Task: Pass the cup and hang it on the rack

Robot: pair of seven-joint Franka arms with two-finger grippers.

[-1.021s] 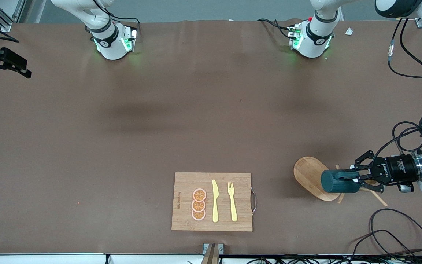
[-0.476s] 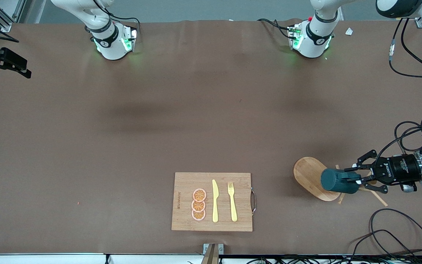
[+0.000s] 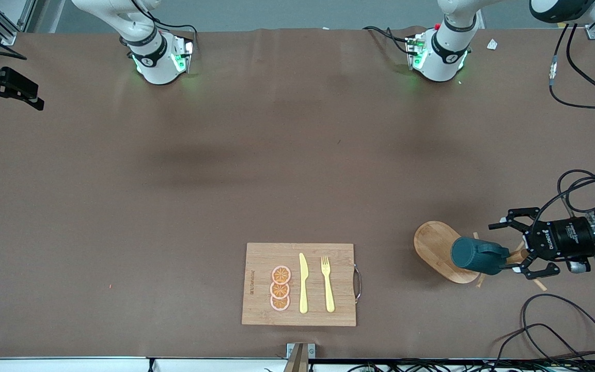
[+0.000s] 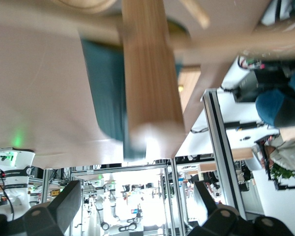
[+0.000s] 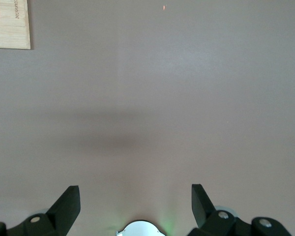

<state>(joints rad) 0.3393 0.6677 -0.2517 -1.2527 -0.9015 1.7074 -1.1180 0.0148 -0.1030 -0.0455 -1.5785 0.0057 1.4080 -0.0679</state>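
Tabletop rack (image 3: 439, 248): cup (image 3: 478, 255) beside open left pincer (image 3: 510, 247)

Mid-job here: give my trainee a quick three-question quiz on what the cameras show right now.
1. True or false: the left gripper is clamped on the cup.
2. What lies nearest the cutting board's handle: A orange slices, B knife, C fork?
3. What is the cup hanging on?

Key:
1. False; its jaws are open, off the cup.
2. C.
3. The rack, at the left arm's end of the table.
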